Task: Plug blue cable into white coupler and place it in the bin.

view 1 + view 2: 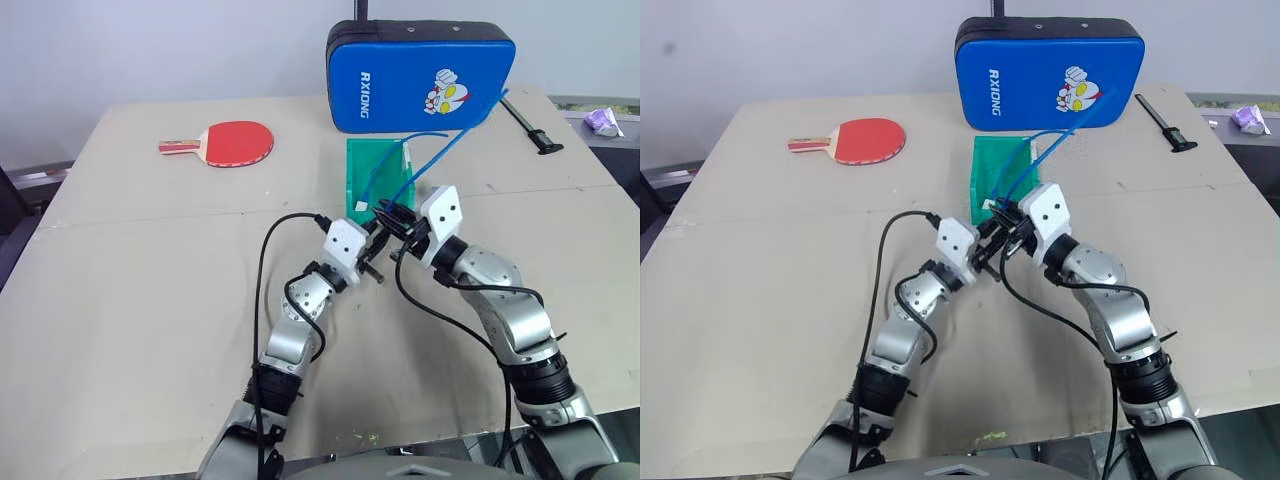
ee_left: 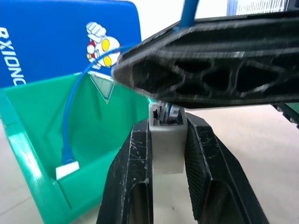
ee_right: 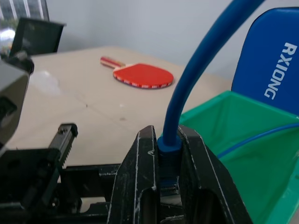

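Observation:
Above the table, just in front of the green bin (image 1: 362, 165), my two grippers meet tip to tip. My left gripper (image 2: 167, 123) is shut on the white coupler (image 2: 167, 151), socket face turned toward the other hand. My right gripper (image 3: 168, 134) is shut on the blue cable (image 3: 187, 88) just behind its plug, and the cable rises up and away to the right (image 1: 450, 150). One right finger (image 2: 210, 70) crosses directly over the coupler's socket. Something sits at the socket mouth; I cannot tell whether the plug is seated.
Inside the bin lies a second blue cable joined to a white block (image 1: 358, 207). Behind the bin stands a blue padded case (image 1: 420, 75). A red paddle (image 1: 238, 143) lies at the back left, a black tool (image 1: 535, 130) at the back right.

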Action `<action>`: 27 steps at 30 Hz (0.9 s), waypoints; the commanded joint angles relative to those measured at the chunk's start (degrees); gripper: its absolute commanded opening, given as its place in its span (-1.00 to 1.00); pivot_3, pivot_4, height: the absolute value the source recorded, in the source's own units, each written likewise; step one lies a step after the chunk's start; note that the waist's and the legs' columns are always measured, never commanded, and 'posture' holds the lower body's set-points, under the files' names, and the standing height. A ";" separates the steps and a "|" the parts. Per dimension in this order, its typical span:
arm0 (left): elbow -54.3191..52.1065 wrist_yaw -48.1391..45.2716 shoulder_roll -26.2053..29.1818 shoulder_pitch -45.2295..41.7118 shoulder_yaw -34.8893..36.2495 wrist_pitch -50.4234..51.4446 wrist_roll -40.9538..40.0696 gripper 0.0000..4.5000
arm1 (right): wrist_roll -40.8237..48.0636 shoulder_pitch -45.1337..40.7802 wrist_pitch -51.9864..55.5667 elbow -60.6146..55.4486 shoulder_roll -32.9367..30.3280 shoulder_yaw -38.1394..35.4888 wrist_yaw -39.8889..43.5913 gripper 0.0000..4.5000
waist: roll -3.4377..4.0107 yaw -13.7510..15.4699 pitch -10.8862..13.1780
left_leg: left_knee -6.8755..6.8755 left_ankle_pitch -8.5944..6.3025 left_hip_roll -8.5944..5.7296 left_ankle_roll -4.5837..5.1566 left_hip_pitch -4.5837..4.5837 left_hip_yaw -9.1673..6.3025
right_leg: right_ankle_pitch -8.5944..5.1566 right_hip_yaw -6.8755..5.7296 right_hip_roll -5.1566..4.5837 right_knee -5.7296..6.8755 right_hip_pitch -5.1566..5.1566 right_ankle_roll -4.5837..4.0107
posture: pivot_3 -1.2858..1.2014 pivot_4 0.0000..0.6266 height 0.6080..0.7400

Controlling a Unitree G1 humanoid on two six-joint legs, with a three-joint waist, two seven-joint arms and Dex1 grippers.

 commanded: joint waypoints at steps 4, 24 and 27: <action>-3.76 -0.57 -0.43 -0.65 -0.84 0.34 -0.17 -0.85 | -1.85 -0.96 10.71 -1.91 -1.15 0.53 -0.91 -0.93 | 0.00 -0.03 0.00 | 0.00 0.00 0.01 0.00 0.00 -0.01 | 0.00 0.00 0.00 0.01 0.00 0.00 | 0.03 -0.52 1.00; 0.71 -0.47 -2.74 0.91 0.03 6.61 -0.87 -0.85 | -1.36 8.14 21.54 15.47 5.35 4.06 -0.51 -0.93 | 0.02 -0.15 -0.54 | -0.15 -0.18 0.07 0.30 1.00 0.06 | 0.00 0.24 0.12 0.03 0.77 0.00 | 0.03 -0.52 1.00; 0.92 -0.57 -2.85 0.74 -0.03 6.44 -0.85 -0.85 | -1.11 8.52 22.32 16.30 5.77 4.10 -0.25 -0.93 | 0.00 -0.14 -0.87 | -0.15 -0.19 0.09 0.30 1.01 0.05 | 0.00 0.27 0.12 0.03 0.77 0.00 | 0.03 -0.52 1.00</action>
